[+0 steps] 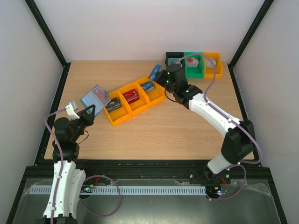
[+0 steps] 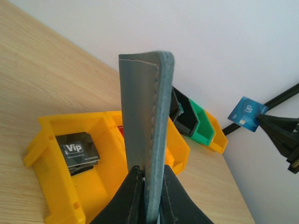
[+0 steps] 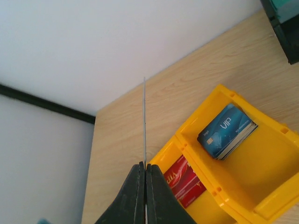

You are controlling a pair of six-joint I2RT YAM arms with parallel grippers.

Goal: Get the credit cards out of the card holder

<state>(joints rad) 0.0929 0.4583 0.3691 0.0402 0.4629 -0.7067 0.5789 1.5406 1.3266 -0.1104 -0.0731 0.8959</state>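
Bright, even, diffuse light, faint soft shadows; top view mildly soft, wrist views sharper

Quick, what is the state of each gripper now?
Left gripper: closed on the card holder.
Right gripper: closed on a blue credit card.

Six bins (image 1: 194, 73), one card holder (image 1: 89, 101)
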